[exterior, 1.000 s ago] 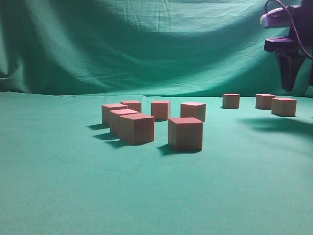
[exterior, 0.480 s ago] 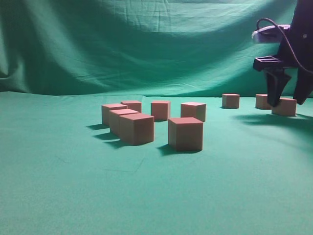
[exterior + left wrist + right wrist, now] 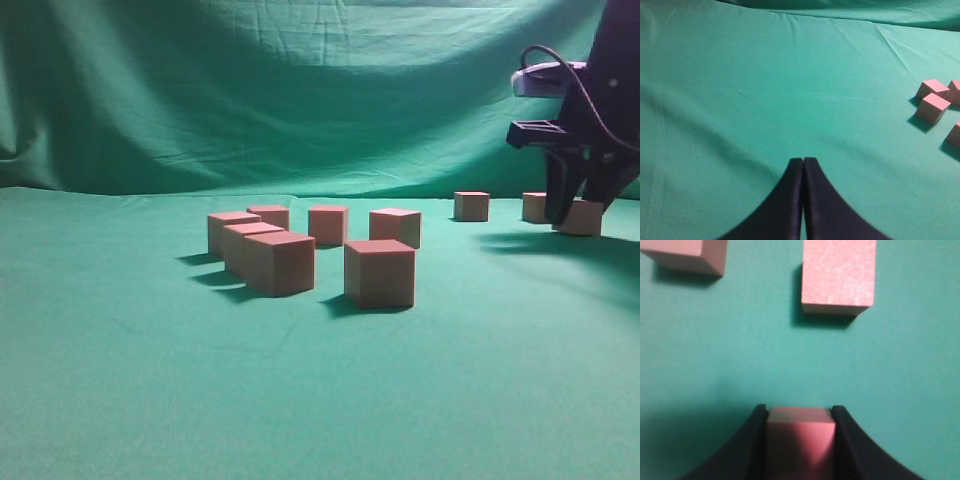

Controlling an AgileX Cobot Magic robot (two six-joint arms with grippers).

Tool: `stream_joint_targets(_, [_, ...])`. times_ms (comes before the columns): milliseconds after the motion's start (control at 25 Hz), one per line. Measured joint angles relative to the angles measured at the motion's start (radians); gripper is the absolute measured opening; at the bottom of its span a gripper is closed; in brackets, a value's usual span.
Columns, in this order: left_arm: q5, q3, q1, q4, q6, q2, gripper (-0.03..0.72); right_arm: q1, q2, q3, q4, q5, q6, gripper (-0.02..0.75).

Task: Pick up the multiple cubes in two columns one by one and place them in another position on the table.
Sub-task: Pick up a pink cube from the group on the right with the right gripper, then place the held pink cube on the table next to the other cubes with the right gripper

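On the green table (image 3: 150, 400), seven reddish-pink cubes (image 3: 379, 272) cluster at centre, while at three o'clock the right gripper (image 3: 800, 415) clamps an eighth cube (image 3: 800, 440) beside two more, and the left gripper (image 3: 803, 165) hangs pressed together.

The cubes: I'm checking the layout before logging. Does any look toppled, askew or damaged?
Nothing stands out. The small reddish-pink matte cubes sit flat on the green cloth table, none stacked or visibly damaged. One cube sits between the right gripper fingers.
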Motion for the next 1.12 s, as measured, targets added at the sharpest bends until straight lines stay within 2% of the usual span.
stream_joint_targets(120, [0.000, 0.000, 0.000, 0.000, 0.000, 0.000, 0.000, 0.000, 0.000, -0.076, 0.038, 0.134, 0.000, 0.260])
stream_joint_targets(320, [0.000, 0.000, 0.000, 0.000, 0.000, 0.000, 0.000, 0.019, 0.000, -0.308, 0.110, 0.423, 0.000, 0.260])
stream_joint_targets(400, [0.000, 0.000, 0.000, 0.000, 0.000, 0.000, 0.000, 0.032, -0.011, -0.361, 0.148, 0.446, 0.000, 0.260])
stream_joint_targets(560, [0.000, 0.000, 0.000, 0.000, 0.000, 0.000, 0.000, 0.052, -0.110, -0.371, 0.235, 0.469, 0.004, 0.260])
stream_joint_targets(800, [0.000, 0.000, 0.000, 0.000, 0.000, 0.000, 0.000, 0.110, -0.373, -0.252, 0.249, 0.473, -0.020, 0.260])
stream_joint_targets(960, [0.000, 0.000, 0.000, 0.000, 0.000, 0.000, 0.000, 0.147, -0.531, -0.087, 0.253, 0.476, -0.028, 0.260])
stream_joint_targets(1120, [0.000, 0.000, 0.000, 0.000, 0.000, 0.000, 0.000, 0.222, -0.656, 0.087, 0.257, 0.479, -0.098, 0.260])
